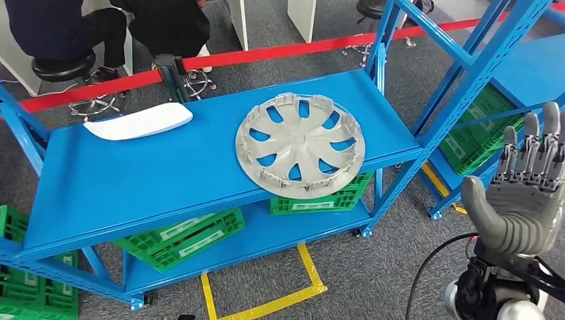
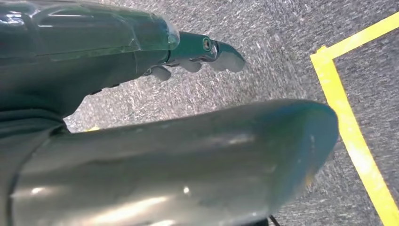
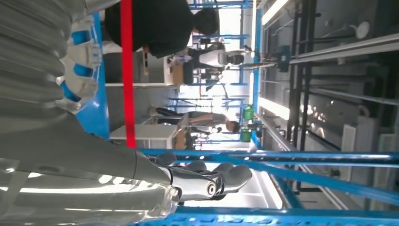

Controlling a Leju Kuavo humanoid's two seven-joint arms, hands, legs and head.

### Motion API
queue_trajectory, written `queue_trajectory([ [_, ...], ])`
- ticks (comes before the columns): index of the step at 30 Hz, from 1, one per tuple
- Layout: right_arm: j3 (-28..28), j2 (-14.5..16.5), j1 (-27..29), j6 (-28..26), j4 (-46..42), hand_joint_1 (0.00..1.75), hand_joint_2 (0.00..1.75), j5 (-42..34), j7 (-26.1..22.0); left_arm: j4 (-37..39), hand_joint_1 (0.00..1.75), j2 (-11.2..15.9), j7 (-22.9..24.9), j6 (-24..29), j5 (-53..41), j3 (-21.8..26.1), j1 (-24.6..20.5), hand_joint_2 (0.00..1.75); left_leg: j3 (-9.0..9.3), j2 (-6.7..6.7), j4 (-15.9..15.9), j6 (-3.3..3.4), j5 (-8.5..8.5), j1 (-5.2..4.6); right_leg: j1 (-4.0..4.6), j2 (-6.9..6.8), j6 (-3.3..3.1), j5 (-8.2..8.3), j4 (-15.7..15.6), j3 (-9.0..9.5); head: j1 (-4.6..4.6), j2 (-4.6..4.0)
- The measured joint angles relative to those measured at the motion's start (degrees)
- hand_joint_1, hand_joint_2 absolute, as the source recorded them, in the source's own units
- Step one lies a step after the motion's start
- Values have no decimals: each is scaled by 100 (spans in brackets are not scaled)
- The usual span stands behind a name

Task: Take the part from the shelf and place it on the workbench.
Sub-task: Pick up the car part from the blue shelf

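The part is a silver wheel cover (image 1: 300, 145) lying flat on the top board of the blue shelf (image 1: 133, 180), towards its right end and overhanging the front edge a little. My right hand (image 1: 526, 193) is raised to the right of the shelf, palm showing, fingers upright and apart, holding nothing, well clear of the cover. In the right wrist view a piece of the wheel cover (image 3: 82, 66) shows at the upper left, beside that hand. My left hand (image 2: 188, 141) hangs over the grey carpet with nothing in it, fingers (image 2: 221, 54) apart from the thumb.
A white foam pad (image 1: 140, 121) lies at the shelf's back left. Green crates (image 1: 180, 237) sit on the lower board. A second blue rack (image 1: 480, 67) stands close on the right. Red tape (image 1: 266, 52) and seated people (image 1: 60, 27) are behind; yellow floor tape (image 1: 266, 307) lies in front.
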Motion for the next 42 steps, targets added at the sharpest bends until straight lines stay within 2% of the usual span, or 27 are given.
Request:
queue_trajectory([
  [2,0,1,12,-5,-1,0,175,2,2,-1,0,2,22,-1,0,-24,0,0,40,11,-24,-67,-36,4,-8,3,-58,-21,-84,58,-9,0],
  [4,2,1,13,-7,-2,0,175,3,2,-2,0,4,34,-1,0,-35,-8,0,-68,11,252,-130,-187,10,-33,-4,-116,-30,-167,152,-51,0],
  [5,5,2,16,-7,-1,0,175,3,3,-2,0,4,35,-1,1,-38,-8,0,-238,6,565,-151,-307,21,-39,-10,-141,-45,-189,190,-80,0],
  [7,15,7,26,-6,5,0,175,3,8,-2,0,6,36,-1,2,-50,3,0,-711,0,1264,-183,-490,39,-40,-15,-169,-100,-199,250,-125,0],
  [8,20,10,33,-5,9,0,175,2,13,-1,0,8,36,-1,2,-57,14,0,-887,0,1450,-192,-462,48,-40,-11,-169,-133,-199,287,-136,0],
  [9,25,14,38,-4,12,0,175,2,19,-1,0,9,36,-1,2,-63,23,0,-966,1,1435,-195,-316,54,-41,-5,-163,-173,-198,338,-143,0],
  [10,28,16,41,-3,14,0,175,2,25,0,0,9,35,-1,2,-66,27,0,-944,2,1226,-190,-77,59,-42,1,-152,-216,-198,399,-148,0],
  [11,31,17,43,-3,15,0,175,2,31,0,0,9,35,-1,3,-67,29,0,-855,4,889,-176,198,60,-44,6,-134,-264,-199,457,-155,0],
  [12,34,17,42,-1,14,0,175,3,34,0,0,9,35,-1,3,-67,28,0,-741,6,576,-158,394,52,-36,10,-106,-315,-194,506,-160,0],
  [13,37,16,41,0,14,0,175,3,37,0,0,10,35,-1,3,-67,24,0,-640,8,327,-131,487,44,-30,16,-73,-357,-188,536,-162,0],
  [14,41,16,40,2,14,0,175,3,39,0,0,10,35,-2,3,-68,22,0,-579,9,189,-103,498,31,-26,20,-40,-388,-187,549,-156,0],
  [17,49,12,35,14,12,0,175,5,66,0,0,15,35,-2,12,-69,18,0,-516,6,103,-10,422,18,-44,22,61,-440,-214,591,-130,0],
  [19,51,-4,27,31,13,0,175,14,115,0,0,14,22,-1,18,-69,11,0,-446,10,52,55,411,43,-52,17,123,-584,23,508,-102,0],
  [20,55,-16,26,40,15,0,175,22,155,0,0,11,12,1,21,-69,8,0,-413,15,39,82,398,52,-55,14,146,-710,316,356,-73,0],
  [22,73,-34,26,29,34,0,175,99,304,0,0,7,1,4,34,-69,9,0,-369,25,37,115,348,53,-60,14,182,-943,1083,-120,-17,0],
  [23,87,-39,29,9,47,0,175,169,414,0,0,5,-1,6,43,-69,12,0,-342,27,38,126,321,52,-64,14,201,-953,1330,-314,1,0],
  [24,103,-46,29,-14,59,0,175,254,529,0,0,4,1,7,50,-69,14,0,-309,26,40,133,291,52,-73,13,222,-849,1386,-417,12,0],
  [25,117,-57,22,-31,68,0,175,333,636,0,0,1,1,8,53,-69,14,0,-264,22,42,137,260,53,-91,11,250,-627,1208,-403,20,0],
  [26,132,-72,10,-31,77,0,175,411,740,0,0,-2,1,8,55,-69,13,0,-217,15,45,133,221,53,-117,8,286,-338,874,-311,23,0],
  [27,146,-89,-9,-11,87,0,175,504,846,1,0,-2,1,7,56,-69,10,0,-184,9,52,115,183,43,-136,9,322,-121,540,-195,26,0],
  [28,163,-116,-38,31,99,0,175,641,982,1,0,-3,1,4,56,-69,6,0,-168,4,68,93,145,27,-151,6,319,2,226,-82,29,0],
  [29,182,-154,-73,95,118,0,175,852,1170,1,0,-2,2,-1,57,-69,3,0,-169,4,77,71,122,9,-155,5,275,50,42,-15,22,0],
  [31,229,-254,-175,250,163,0,175,1499,1647,1,0,4,4,-23,55,-69,2,0,-182,14,77,40,101,-13,-145,7,180,-7,-71,33,-18,0],
  [32,256,-311,-235,339,198,0,175,1897,1924,2,0,6,8,-39,51,-69,3,0,-174,21,64,32,102,-11,-136,13,158,-3,-59,30,-44,0],
  [37,371,-605,-559,905,454,0,175,3681,3164,2,0,1,33,-102,-19,-73,-5,0,-152,30,39,12,94,16,-106,19,137,-34,-59,38,-82,0],
  [42,474,-839,-766,1266,691,0,175,4238,3536,2,0,-2,44,-115,-67,-77,-4,0,-154,28,31,3,95,22,-106,19,131,-38,-58,39,-86,0],
])
